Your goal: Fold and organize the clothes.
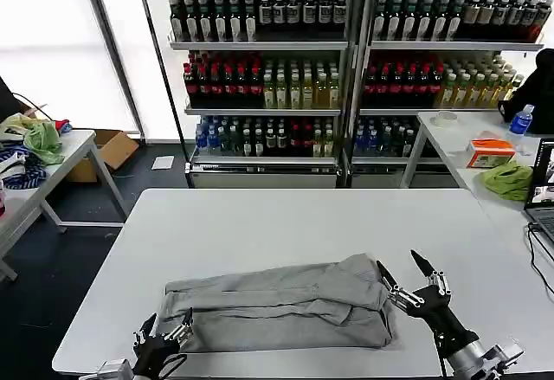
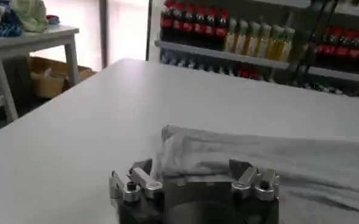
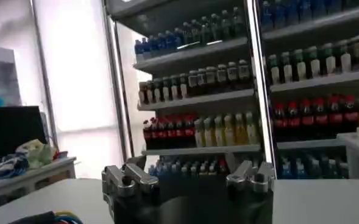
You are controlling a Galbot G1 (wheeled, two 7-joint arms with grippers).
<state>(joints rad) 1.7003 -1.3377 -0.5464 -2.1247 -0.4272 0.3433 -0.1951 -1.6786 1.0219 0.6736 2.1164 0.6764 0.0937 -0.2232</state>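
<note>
A light grey shirt (image 1: 281, 302) lies folded into a long band across the near part of the white table (image 1: 286, 224). My left gripper (image 1: 169, 321) sits low at the shirt's near left corner with its jaws open. In the left wrist view the shirt's edge (image 2: 240, 152) lies just beyond that gripper (image 2: 191, 178), whose fingers (image 2: 138, 180) are spread wide with no cloth pinched. My right gripper (image 1: 400, 266) hovers open beside the shirt's right end, raised off the table. In the right wrist view the right gripper (image 3: 190, 176) points toward the shelves with nothing between its fingers.
Tall shelves of bottles (image 1: 277, 60) stand behind the table. A side table (image 1: 52, 159) on the left carries green cloth (image 1: 41, 142) and dark blue fabric. On the right are a green cloth (image 1: 509, 179), an orange box (image 1: 490, 151) and a laptop (image 1: 544, 194).
</note>
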